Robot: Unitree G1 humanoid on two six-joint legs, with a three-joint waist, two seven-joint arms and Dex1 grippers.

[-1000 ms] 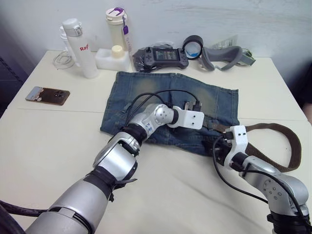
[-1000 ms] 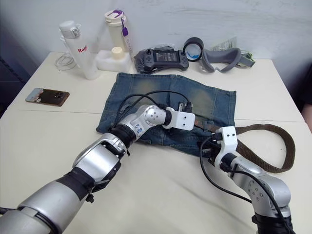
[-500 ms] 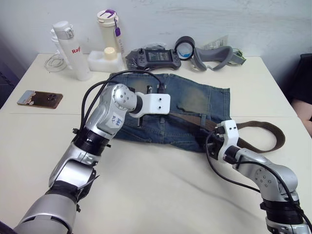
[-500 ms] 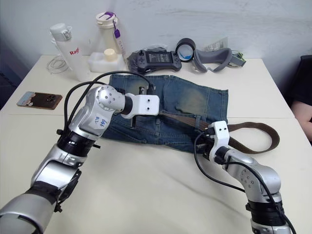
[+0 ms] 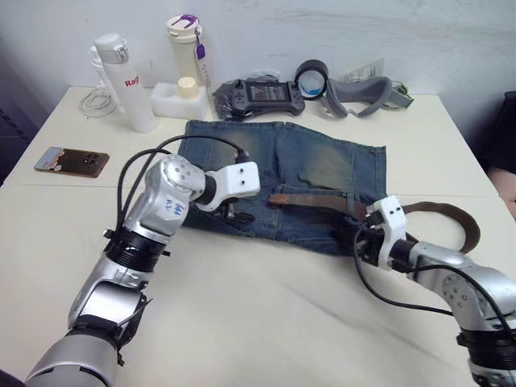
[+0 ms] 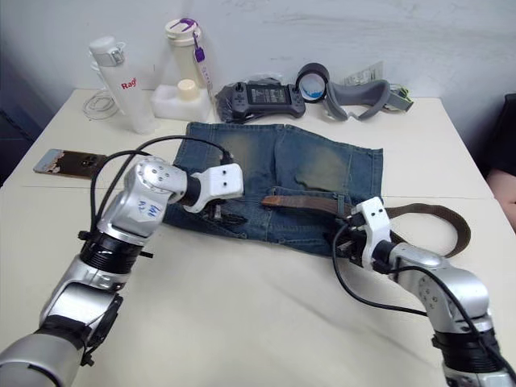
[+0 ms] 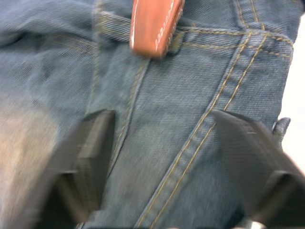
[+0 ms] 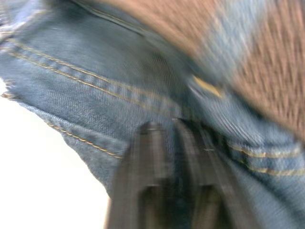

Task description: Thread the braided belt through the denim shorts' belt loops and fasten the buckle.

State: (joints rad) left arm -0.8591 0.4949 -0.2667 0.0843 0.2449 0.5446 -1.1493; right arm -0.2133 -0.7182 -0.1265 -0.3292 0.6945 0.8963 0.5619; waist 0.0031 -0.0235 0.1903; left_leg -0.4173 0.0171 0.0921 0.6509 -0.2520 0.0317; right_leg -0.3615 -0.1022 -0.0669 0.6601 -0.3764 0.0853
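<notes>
The denim shorts (image 5: 322, 165) lie flat on the table. The braided belt (image 5: 318, 201) lies across their near part, its tan tip (image 5: 278, 198) free on the cloth, and its far length curls off to the right (image 5: 459, 230). My left gripper (image 5: 230, 211) hovers open over the denim just short of the tip (image 7: 152, 24), holding nothing. My right gripper (image 5: 360, 242) is at the shorts' near right corner, its fingers (image 8: 150, 143) a narrow gap apart above the hem. A belt loop (image 8: 221, 45) crosses the strap there. The buckle is hidden.
Along the back edge stand two bottles (image 5: 121, 76) (image 5: 184, 48), a white box (image 5: 177, 97), a game controller (image 5: 258, 93), a tape roll (image 5: 310, 76) and a grey padded band (image 5: 363, 89). A phone (image 5: 71, 161) lies far left. Bare table (image 5: 266, 322) spreads in front.
My left gripper has let go of the belt tip, opened wide and drawn back to the left. The tip now rests on the shorts. My right gripper's fingers have stayed as they were.
</notes>
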